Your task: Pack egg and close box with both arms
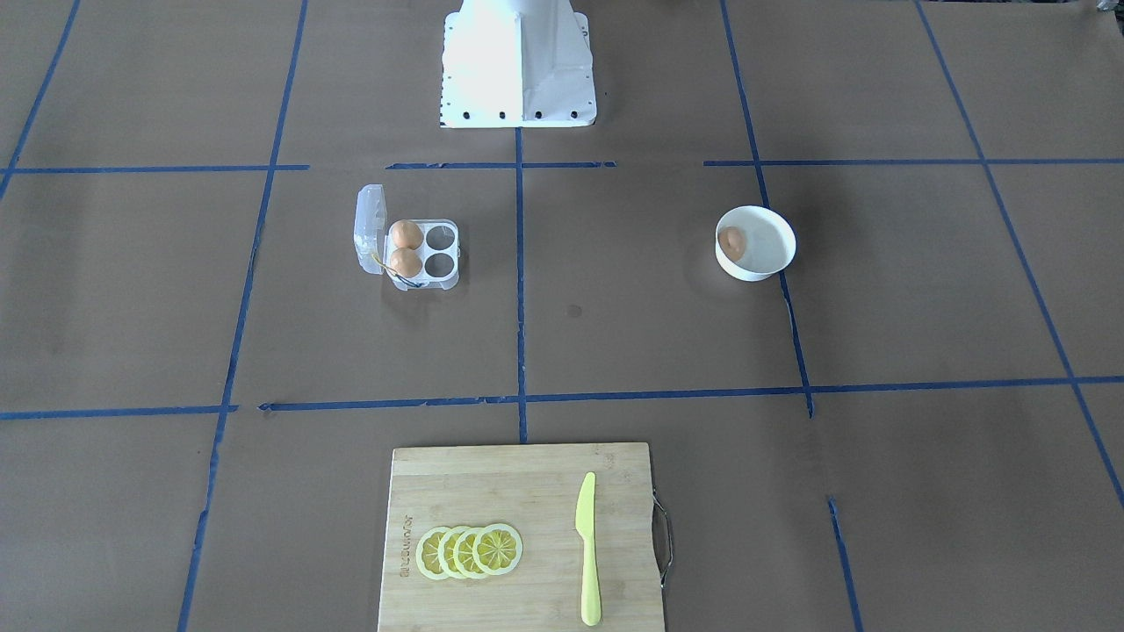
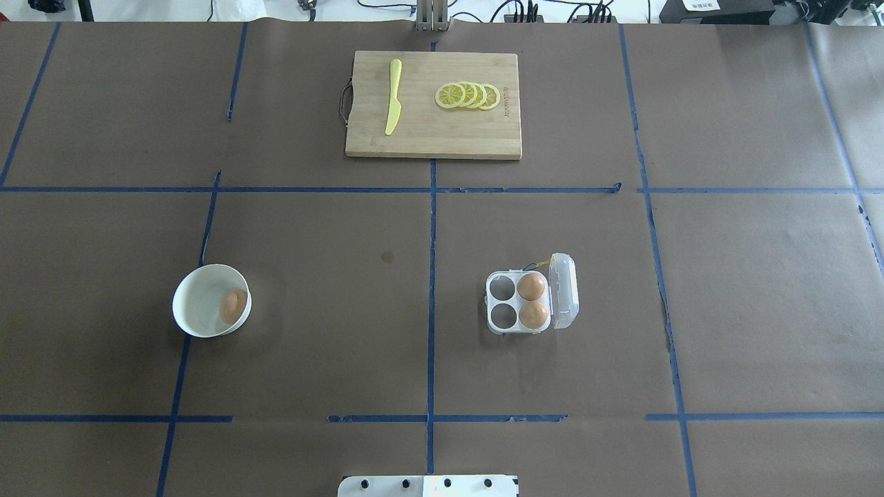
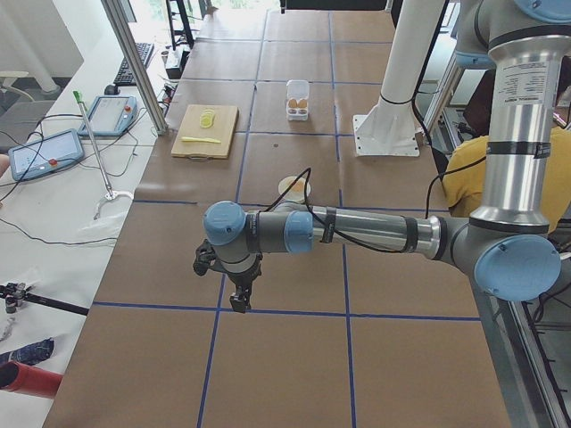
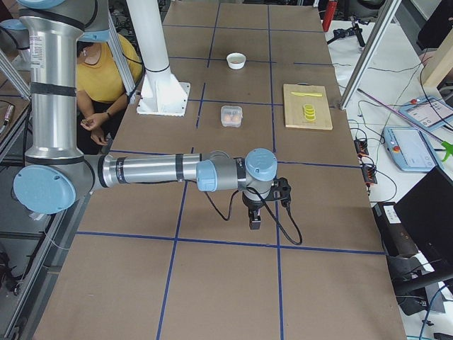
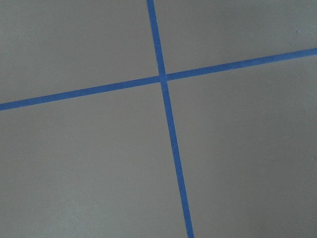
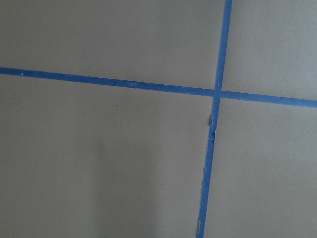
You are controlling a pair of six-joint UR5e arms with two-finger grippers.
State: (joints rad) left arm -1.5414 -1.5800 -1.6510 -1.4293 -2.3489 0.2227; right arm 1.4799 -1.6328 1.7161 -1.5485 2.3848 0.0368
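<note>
The brown egg (image 1: 731,242) lies in a round white bowl (image 1: 773,230); both also show in the overhead view, the egg (image 2: 233,306) and the bowl (image 2: 197,304). The clear box (image 1: 441,279) stands open, its lid (image 2: 563,290) upright, with two orange-tan eggs (image 2: 532,300) in the cells beside the lid and two cells empty. The left gripper (image 3: 239,301) hangs over bare table far from the bowl. The right gripper (image 4: 255,223) hangs over bare table far from the box (image 4: 231,115). I cannot tell whether either gripper is open or shut.
A wooden cutting board (image 2: 421,138) with lemon slices (image 2: 468,95) and a yellow knife (image 2: 393,105) lies at the far middle. The white pedestal (image 1: 518,75) stands at the robot's edge. A person in yellow (image 4: 106,81) sits behind the pedestal.
</note>
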